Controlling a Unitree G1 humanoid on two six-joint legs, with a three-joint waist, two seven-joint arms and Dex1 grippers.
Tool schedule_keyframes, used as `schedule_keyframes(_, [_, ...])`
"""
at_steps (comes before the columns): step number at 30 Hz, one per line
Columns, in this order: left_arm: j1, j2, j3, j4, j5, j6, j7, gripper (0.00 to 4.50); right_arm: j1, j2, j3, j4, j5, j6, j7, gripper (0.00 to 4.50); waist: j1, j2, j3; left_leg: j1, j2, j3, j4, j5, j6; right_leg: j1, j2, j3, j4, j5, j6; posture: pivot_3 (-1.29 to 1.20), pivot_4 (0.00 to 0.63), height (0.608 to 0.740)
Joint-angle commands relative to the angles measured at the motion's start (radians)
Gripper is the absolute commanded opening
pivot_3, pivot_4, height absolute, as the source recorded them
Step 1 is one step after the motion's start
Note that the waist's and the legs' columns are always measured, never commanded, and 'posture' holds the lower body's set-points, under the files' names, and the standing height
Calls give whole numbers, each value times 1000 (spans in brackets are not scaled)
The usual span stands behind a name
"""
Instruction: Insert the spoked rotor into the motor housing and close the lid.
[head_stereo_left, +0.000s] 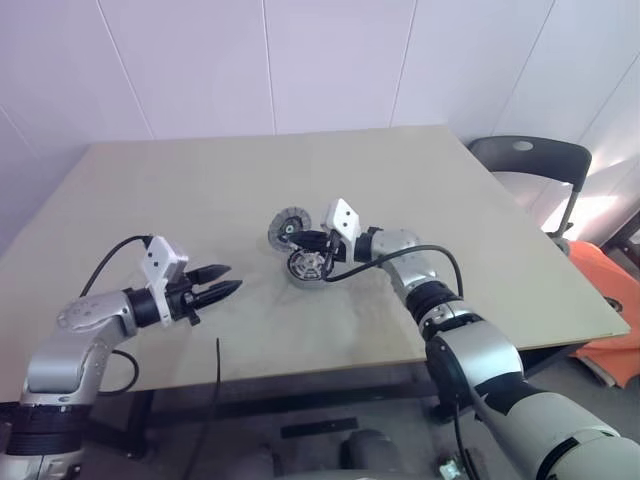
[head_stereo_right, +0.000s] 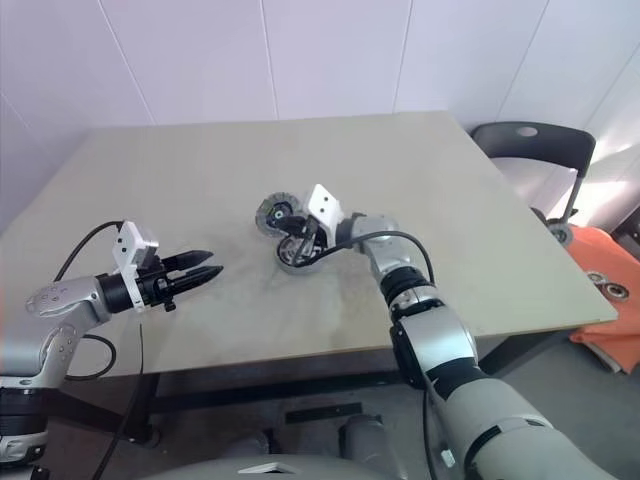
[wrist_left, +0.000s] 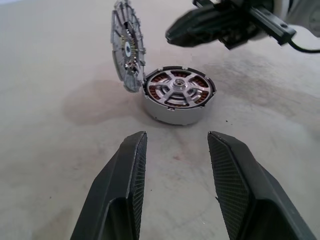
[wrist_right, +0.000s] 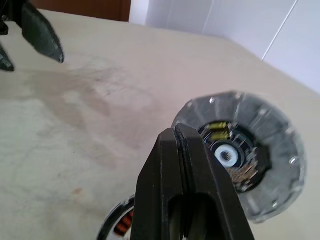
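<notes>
Resting near the middle of the frame on the desk (head_stereo_left: 200, 200), the motor housing (wrist_left: 178, 94) shows the spoked rotor (wrist_left: 176, 87) seated inside its copper windings. The lid (wrist_left: 127, 45) stands on edge, leaning against the housing's rim. Above them the right gripper (head_stereo_left: 303, 242) has its fingers (wrist_right: 182, 165) pressed together (gripping nothing); whether they touch the lid I cannot tell. At lower left the left gripper (head_stereo_left: 222, 281) hovers with fingers (wrist_left: 122, 180) partly apart and empty, well apart from the housing.
</notes>
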Motion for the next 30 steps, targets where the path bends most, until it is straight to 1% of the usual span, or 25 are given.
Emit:
schedule_keyframes(1, [-28, 28, -22, 7, 17, -36, -50, 2093, -33, 3, -2, 12, -7, -18, 2, 0, 0, 0, 0, 0, 0, 0, 0, 0, 0, 0, 0, 0, 0, 0, 0, 0, 0, 740])
schedule_keyframes(6, [-32, 29, -46, 25, 27, -48, -83, 2093, -30, -2, -3, 50, -28, -17, -10, 0, 0, 0, 0, 0, 0, 0, 0, 0, 0, 0, 0, 0, 0, 0, 0, 0, 0, 740])
schedule_keyframes(10, [-27, 23, -50, 29, 29, -53, -87, 2093, -31, -3, 20, 75, -79, -35, -76, 0, 0, 0, 0, 0, 0, 0, 0, 0, 0, 0, 0, 0, 0, 0, 0, 0, 0, 740])
schedule_keyframes(16, [-25, 13, -52, 24, 26, -51, -71, 2093, -68, 6, 26, 99, -113, -35, -168, 0, -1, 0, 0, 0, 0, 0, 0, 0, 0, 0, 0, 0, 0, 0, 0, 0, 0, 740])
schedule_keyframes(20, [-17, 0, -56, 0, 22, -39, -52, 2093, -75, 10, 40, 129, -155, -13, -234, 0, -1, 0, 0, 0, 0, 0, 0, 0, 0, 0, 0, 0, 0, 0, 0, 0, 0, 740])
schedule_keyframes(30, [10, -1, -37, -31, 6, -15, -27, 2093, -8, 5, 87, 154, -223, 10, -235, 0, -2, 0, 0, 1, 0, 0, 0, 0, 0, 0, 0, 1, 0, 0, 0, 0, 0, 740])
